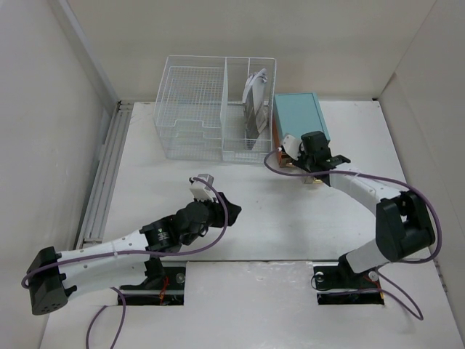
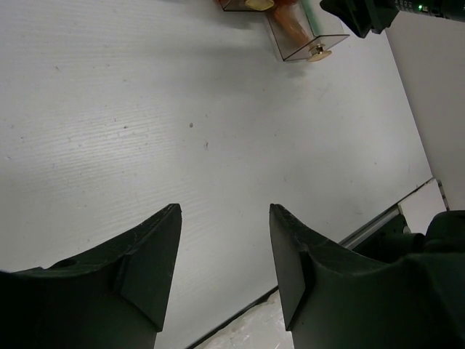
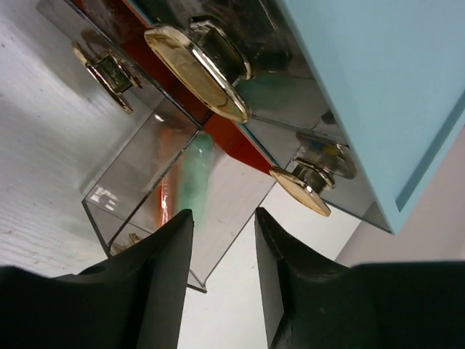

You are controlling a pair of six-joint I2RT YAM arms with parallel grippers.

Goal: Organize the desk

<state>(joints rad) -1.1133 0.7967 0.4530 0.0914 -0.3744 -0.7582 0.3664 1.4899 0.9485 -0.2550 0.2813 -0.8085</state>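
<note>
While wrists show the desk [image 2: 145, 109], only overhead shows the basket [image 1: 190, 87].

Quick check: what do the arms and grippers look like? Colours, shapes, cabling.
The left arm and right arm have white links with black joint housings. A purple cable loops along each. The left gripper and right gripper have matte black wedge-shaped fingers.

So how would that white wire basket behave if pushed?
The wire basket looks light, being open mesh, so it would probably slide readily on the smooth desk. Its broad base makes tipping unlikely. The tall items standing in its right compartment might shift.
</note>
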